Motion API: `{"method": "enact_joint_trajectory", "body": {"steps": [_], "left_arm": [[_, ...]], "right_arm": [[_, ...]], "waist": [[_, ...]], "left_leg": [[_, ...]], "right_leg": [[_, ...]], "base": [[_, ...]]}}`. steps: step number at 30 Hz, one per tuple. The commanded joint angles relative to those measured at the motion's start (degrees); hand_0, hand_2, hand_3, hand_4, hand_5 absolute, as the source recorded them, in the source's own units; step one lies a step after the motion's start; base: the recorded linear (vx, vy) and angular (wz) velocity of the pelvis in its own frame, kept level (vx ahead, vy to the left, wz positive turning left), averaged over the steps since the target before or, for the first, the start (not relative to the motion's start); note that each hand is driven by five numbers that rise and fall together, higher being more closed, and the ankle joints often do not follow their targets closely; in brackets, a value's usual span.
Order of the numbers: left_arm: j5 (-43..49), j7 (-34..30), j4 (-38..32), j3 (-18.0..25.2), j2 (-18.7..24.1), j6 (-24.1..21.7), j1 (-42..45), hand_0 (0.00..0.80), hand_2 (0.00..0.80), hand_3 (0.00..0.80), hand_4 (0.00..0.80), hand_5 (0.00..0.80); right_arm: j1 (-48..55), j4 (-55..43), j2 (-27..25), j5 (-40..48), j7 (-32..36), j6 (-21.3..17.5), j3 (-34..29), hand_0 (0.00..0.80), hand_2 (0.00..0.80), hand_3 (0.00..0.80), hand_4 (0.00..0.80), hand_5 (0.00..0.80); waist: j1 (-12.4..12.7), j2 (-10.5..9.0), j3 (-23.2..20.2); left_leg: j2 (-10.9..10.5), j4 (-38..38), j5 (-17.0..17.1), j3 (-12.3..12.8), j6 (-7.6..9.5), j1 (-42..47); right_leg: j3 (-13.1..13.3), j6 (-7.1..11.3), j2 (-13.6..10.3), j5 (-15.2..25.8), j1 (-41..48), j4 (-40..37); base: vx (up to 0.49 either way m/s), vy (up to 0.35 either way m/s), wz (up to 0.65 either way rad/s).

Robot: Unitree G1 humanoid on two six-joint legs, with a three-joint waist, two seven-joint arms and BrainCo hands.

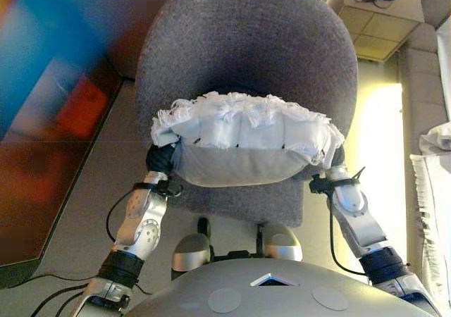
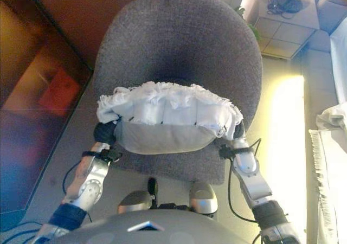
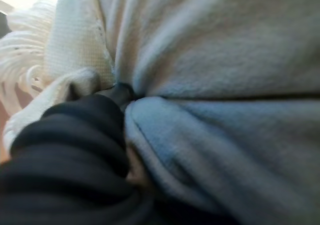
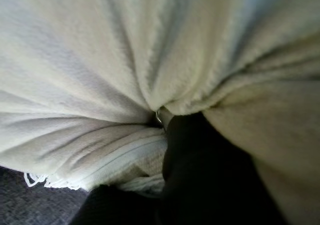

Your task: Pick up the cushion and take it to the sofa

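The cushion (image 1: pixel 239 148) is pale grey with a white fringed cover on its top. It sits between my two hands over the front of a grey upholstered chair (image 1: pixel 246 42). My left hand (image 1: pixel 161 158) presses into its left end and my right hand (image 1: pixel 337 158) into its right end. In the left wrist view the dark cover (image 3: pixel 65 155) is sunk into the cushion's cloth (image 3: pixel 225 60). In the right wrist view the dark cover (image 4: pixel 210 175) is sunk into folds of the cushion (image 4: pixel 100 50). I cannot tell whether the cushion rests on the seat.
A dark glossy panel (image 1: pixel 49 120) lies along the left. A low tiled stand with cables (image 1: pixel 384 14) is at the back right. A white fringed cloth (image 1: pixel 430 183) lies at the right edge, on what looks like grey upholstery (image 1: pixel 426 70).
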Motion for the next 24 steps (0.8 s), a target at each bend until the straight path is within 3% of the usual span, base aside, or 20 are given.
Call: {"method": "enact_joint_trajectory", "body": {"steps": [1, 8, 13, 15, 16, 17, 20, 21, 22, 23, 24], "left_arm": [[5.97, -0.63, -2.49, -2.54, -2.80, -6.39, -11.83, 0.800, 0.800, 0.800, 0.800, 0.800], [10.58, 4.59, 10.41, -5.38, -5.91, -9.14, -26.22, 0.800, 0.800, 0.800, 0.800, 0.800], [11.11, 9.64, 26.73, -5.42, -8.25, -11.62, -40.12, 0.800, 0.800, 0.800, 0.800, 0.800], [11.22, 13.15, 32.58, -5.45, -8.50, -10.43, -45.74, 0.791, 0.791, 0.791, 0.791, 0.791], [11.59, 14.92, 34.96, -5.59, -8.16, -9.49, -48.14, 0.637, 0.637, 0.637, 0.637, 0.637], [12.53, 16.05, 36.65, -5.66, -8.11, -8.74, -50.08, 0.565, 0.565, 0.565, 0.565, 0.565], [14.02, 17.65, 40.43, -6.30, -7.44, -6.88, -53.31, 0.449, 0.449, 0.449, 0.449, 0.449], [14.34, 18.36, 41.77, -6.46, -7.36, -5.90, -54.07, 0.135, 0.135, 0.135, 0.135, 0.135], [13.99, 18.79, 42.89, -6.41, -7.26, -5.34, -54.90, 0.000, 0.000, 0.000, 0.000, 0.000], [13.23, 19.39, 44.19, -6.21, -6.90, -4.25, -56.03, 0.000, 0.000, 0.000, 0.000, 0.000], [12.91, 19.59, 45.61, -5.85, -6.74, -4.03, -56.77, 0.000, 0.000, 0.000, 0.000, 0.000]], "right_arm": [[-9.98, -2.22, 2.49, -1.29, -2.05, -4.47, 4.64, 0.800, 0.800, 0.800, 0.800, 0.800], [-24.79, 10.36, 7.01, -1.47, -8.13, -4.17, 8.15, 0.800, 0.800, 0.800, 0.800, 0.800], [-38.56, 21.95, 9.79, 2.05, -9.61, 0.50, 10.69, 0.800, 0.800, 0.800, 0.800, 0.800], [-43.57, 27.51, 10.72, 4.47, -10.77, 1.66, 11.89, 0.800, 0.800, 0.800, 0.800, 0.800], [-45.64, 30.46, 10.77, 5.43, -11.43, 2.18, 12.01, 0.800, 0.800, 0.800, 0.800, 0.800], [-47.46, 33.30, 10.97, 5.87, -11.77, 1.80, 11.85, 0.800, 0.800, 0.800, 0.800, 0.800], [-50.93, 39.21, 10.66, 7.89, -12.09, 1.58, 11.19, 0.800, 0.800, 0.800, 0.800, 0.800], [-51.96, 41.32, 10.36, 8.45, -12.25, 1.65, 10.91, 0.800, 0.800, 0.800, 0.800, 0.800], [-53.37, 42.50, 9.67, 9.05, -11.79, 2.16, 10.69, 0.800, 0.800, 0.800, 0.800, 0.800], [-54.79, 43.79, 9.07, 9.47, -11.70, 2.63, 10.52, 0.800, 0.800, 0.800, 0.800, 0.800], [-55.85, 45.11, 8.64, 9.79, -11.49, 2.88, 10.36, 0.445, 0.445, 0.445, 0.445, 0.445]], "waist": [[0.42, -1.26, 2.88], [0.12, -1.31, 7.57], [-0.83, -0.97, 10.84], [-1.05, -1.14, 12.02], [-1.12, -1.30, 12.62], [-1.07, -1.39, 13.28], [-1.04, -1.56, 14.48], [-1.10, -1.46, 14.84], [-1.23, -1.25, 15.16], [-1.31, -1.02, 15.51], [-1.35, -0.87, 15.59]], "left_leg": [[1.51, 7.15, -8.69, -0.10, 0.10, -0.39], [1.56, 8.49, -8.36, 0.08, 0.19, -3.78], [1.94, 9.66, -7.51, 0.56, -0.39, -8.21], [2.11, 10.24, -7.07, 0.60, -0.72, -10.15], [2.31, 10.57, -6.85, 0.71, -0.88, -11.17], [2.51, 10.91, -6.56, 0.72, -0.93, -12.34], [2.84, 11.21, -5.72, 0.74, -1.27, -14.67], [2.89, 11.07, -5.40, 0.79, -1.50, -15.10], [2.86, 10.83, -5.11, 0.92, -1.72, -15.56], [2.96, 10.53, -4.66, 1.22, -2.02, -16.33], [2.96, 10.39, -4.36, 1.40, -2.25, -16.84]], "right_leg": [[0.24, 3.89, -2.70, 1.22, -4.27, 1.85], [0.59, 4.13, -2.90, 1.03, -7.69, 3.56], [1.32, 3.53, -2.19, 0.44, -11.44, 4.88], [1.50, 3.35, -1.94, 0.34, -12.98, 5.56], [1.54, 3.24, -1.75, 0.25, -13.79, 5.92], [1.73, 3.03, -1.36, -0.18, -14.76, 6.93], [1.78, 2.50, -0.65, -0.42, -16.99, 8.02], [1.69, 2.26, -0.41, -0.38, -17.53, 8.03], [1.72, 2.06, -0.22, -0.28, -18.10, 7.88], [1.58, 1.84, -0.02, -0.19, -18.80, 7.64], [1.43, 1.69, 0.11, -0.11, -19.18, 7.40]], "base": [[-0.118, -0.035, 0.01], [-0.126, -0.055, 0.00], [-0.187, -0.038, -0.01], [-0.174, -0.076, -0.03], [-0.183, -0.107, -0.02], [-0.170, -0.123, -0.02], [-0.102, -0.092, 0.00], [-0.072, -0.021, -0.01], [-0.101, -0.006, -0.04], [-0.103, 0.019, -0.05], [-0.082, 0.015, -0.09]]}}
